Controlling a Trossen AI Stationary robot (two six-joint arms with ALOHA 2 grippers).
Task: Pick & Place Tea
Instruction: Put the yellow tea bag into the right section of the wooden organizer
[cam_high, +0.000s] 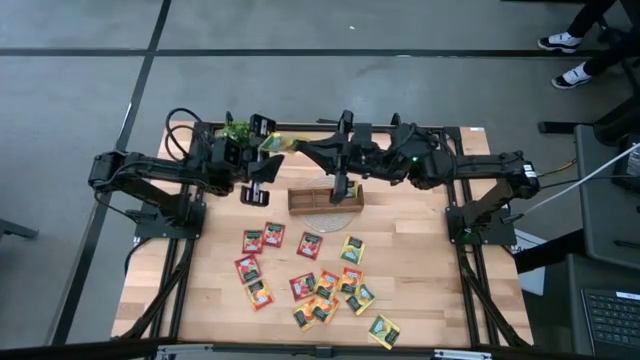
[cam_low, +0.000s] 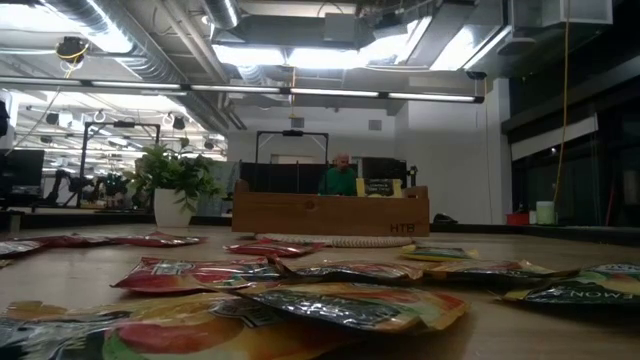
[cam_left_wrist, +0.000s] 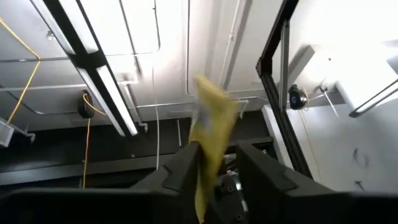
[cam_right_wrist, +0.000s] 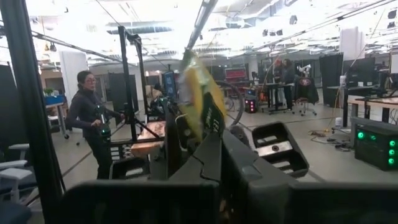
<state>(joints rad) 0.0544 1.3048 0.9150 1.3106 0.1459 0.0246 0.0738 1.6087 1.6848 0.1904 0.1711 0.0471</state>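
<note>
Over a dozen tea sachets (cam_high: 310, 245) in red, orange and yellow-green lie scattered flat on the desk (cam_high: 420, 280) in front of the wooden tray (cam_high: 325, 200), some overlapping, all well clear of both arms. The tray itself stands crosswise near the middle of the desk, with a pale round mat (cam_high: 338, 216) showing under its front edge. Behind the tray and above its left end, both arms reach in from their sides and meet in the air around one yellow-green sachet (cam_high: 274, 143). The right gripper (cam_right_wrist: 212, 138) comes in from the tray's right side, and its fingers are pressed together on the lower part of this sachet, which stands up out of them. The left gripper (cam_left_wrist: 217, 155) faces it from the other side. Its fingers stand partly apart, with the same sachet hanging in the gap and lying against one finger (cam_left_wrist: 186, 163), while the other finger is clear of it. A small potted plant (cam_high: 237, 130) sits at the back edge of the desk, behind the tray's left end and just beside the left gripper. Far beyond the tray, past the desk, a person (cam_right_wrist: 90, 124) stands in the room among frames and workstations.
</note>
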